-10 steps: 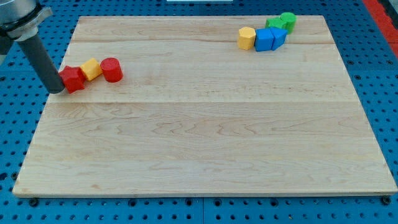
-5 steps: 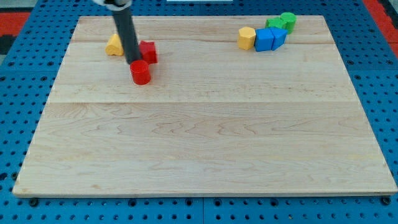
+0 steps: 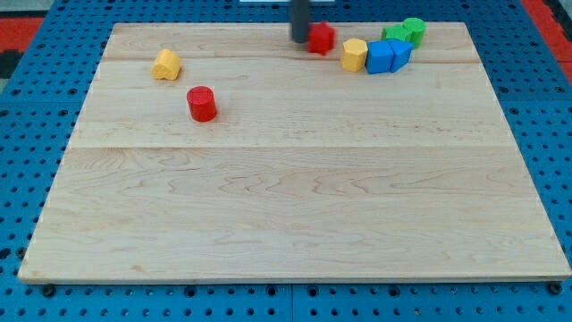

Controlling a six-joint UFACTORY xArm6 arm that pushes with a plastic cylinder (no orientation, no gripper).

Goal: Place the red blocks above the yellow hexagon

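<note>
My tip sits at the view's top of the wooden counter, touching the left side of one red block, just left of the yellow hexagon block. The red cylinder block is well apart, toward the view's left. It's a plain rod tool, nothing clamped.

board: pale wood, visible grain, smooth matt | red cylinder: solid colour, smooth, slight sheen | yellow hexagon: same smooth painted look | rod above my tip: dark, matt | surround: blue perforated panel
</note>
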